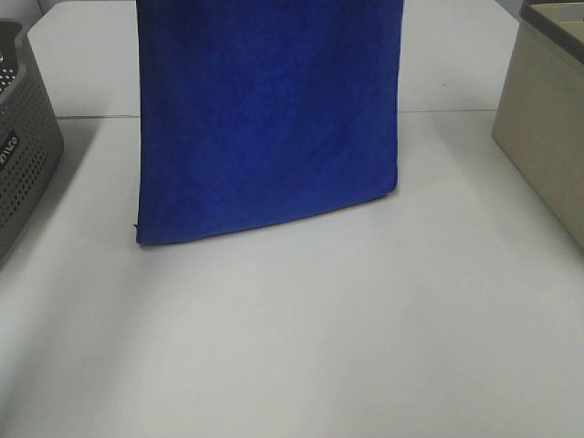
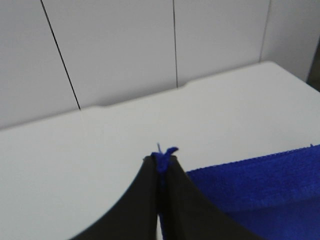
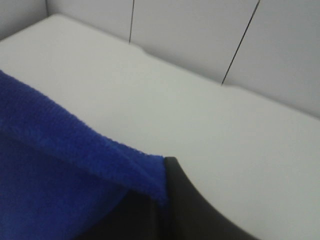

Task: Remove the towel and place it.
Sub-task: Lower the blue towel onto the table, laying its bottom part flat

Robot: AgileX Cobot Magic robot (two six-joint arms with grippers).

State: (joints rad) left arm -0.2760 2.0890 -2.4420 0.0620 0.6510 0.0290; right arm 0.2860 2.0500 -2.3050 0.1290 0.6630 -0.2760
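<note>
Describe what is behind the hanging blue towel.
The white table shows on either side of the towel, its seam line meeting the cloth on both sides. Anything directly behind the towel is covered. The left gripper and right gripper pinch its corners.

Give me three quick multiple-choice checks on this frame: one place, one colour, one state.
1. What sits at the left edge of the high view? A) basket B) kettle C) bottle
2. What colour is the towel? A) red B) blue C) green
3. How is the left claw? A) open B) shut on the towel C) out of view

Answers:
1 A: a grey perforated basket shows at that edge.
2 B: the cloth is royal blue in all three views.
3 B: blue fibres stick out of its closed tip.
</note>
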